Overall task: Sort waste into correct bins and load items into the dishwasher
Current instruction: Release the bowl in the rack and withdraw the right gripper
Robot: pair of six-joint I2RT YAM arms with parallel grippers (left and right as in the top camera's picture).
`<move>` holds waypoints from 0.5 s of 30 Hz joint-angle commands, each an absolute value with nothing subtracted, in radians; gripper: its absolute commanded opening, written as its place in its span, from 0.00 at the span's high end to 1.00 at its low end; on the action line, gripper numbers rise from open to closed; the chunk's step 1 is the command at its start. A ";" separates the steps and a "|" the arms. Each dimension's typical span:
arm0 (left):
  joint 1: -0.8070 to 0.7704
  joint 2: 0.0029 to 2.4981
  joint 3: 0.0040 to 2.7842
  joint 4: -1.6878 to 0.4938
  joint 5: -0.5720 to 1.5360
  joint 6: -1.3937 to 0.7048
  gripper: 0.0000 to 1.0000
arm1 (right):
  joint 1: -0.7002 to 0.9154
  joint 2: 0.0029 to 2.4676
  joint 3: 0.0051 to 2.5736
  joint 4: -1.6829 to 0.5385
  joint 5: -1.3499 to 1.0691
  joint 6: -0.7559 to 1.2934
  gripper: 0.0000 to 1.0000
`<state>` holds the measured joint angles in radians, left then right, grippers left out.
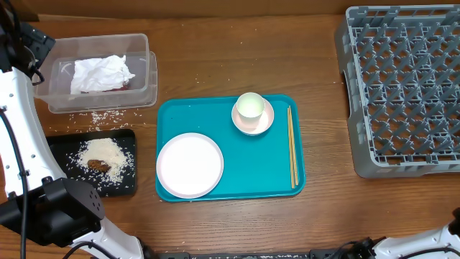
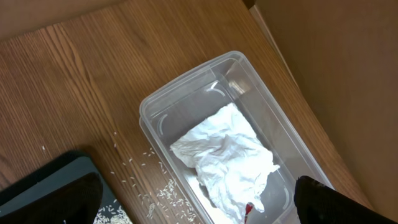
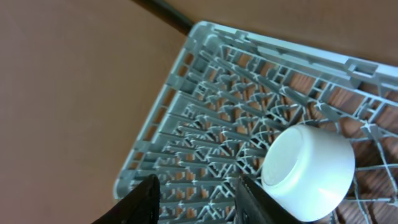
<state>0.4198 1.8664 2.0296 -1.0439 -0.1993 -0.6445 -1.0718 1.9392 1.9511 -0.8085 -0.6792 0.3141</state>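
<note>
Your left arm [image 1: 21,122] is built of glossy white links. It has a bulky matt black joint [image 1: 63,208] low down and a smaller black housing [image 1: 32,39] at its far end. A thin black cable [image 1: 16,155] runs along the white shell. Of your right arm [image 1: 431,243] you get only a short stretch of white link at the bottom edge of the overhead view, with black cables [image 1: 338,250] beside it. In the wrist views your left fingers [image 2: 53,196] and right fingers [image 3: 142,200] are plain black, smooth-faced, with softly rounded edges.
</note>
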 commanded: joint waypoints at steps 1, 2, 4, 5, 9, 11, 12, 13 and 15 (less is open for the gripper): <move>0.425 1.872 2.033 -1.043 -0.213 -0.628 0.00 | -0.975 1.990 1.943 -0.817 -0.402 0.318 0.60; 0.425 1.872 2.033 -1.043 -0.213 -0.628 0.00 | -0.953 2.003 1.943 -0.816 -0.336 0.318 0.61; 0.425 1.872 2.033 -1.043 -0.213 -0.628 0.00 | -0.911 2.036 1.943 -0.804 -0.227 0.318 0.64; 0.425 1.872 2.033 -1.043 -0.213 -0.628 0.00 | -0.892 2.055 1.943 -0.792 -0.185 0.318 0.65; 0.425 1.872 2.033 -1.043 -0.213 -0.628 0.00 | -0.837 2.111 1.943 -0.780 -0.049 0.325 0.67; 0.425 1.872 2.033 -1.043 -0.213 -0.628 0.00 | -0.822 2.126 1.943 -0.796 0.055 0.377 0.69; 0.425 1.872 2.033 -1.043 -0.213 -0.628 0.00 | -0.816 2.131 1.943 -0.805 0.111 0.406 0.70; 0.425 1.872 2.033 -1.043 -0.213 -0.628 0.00 | -0.812 2.132 1.943 -0.815 0.156 0.426 0.70; 0.425 1.872 2.033 -1.043 -0.213 -0.628 0.00 | -0.812 2.132 1.943 -0.823 0.183 0.427 0.69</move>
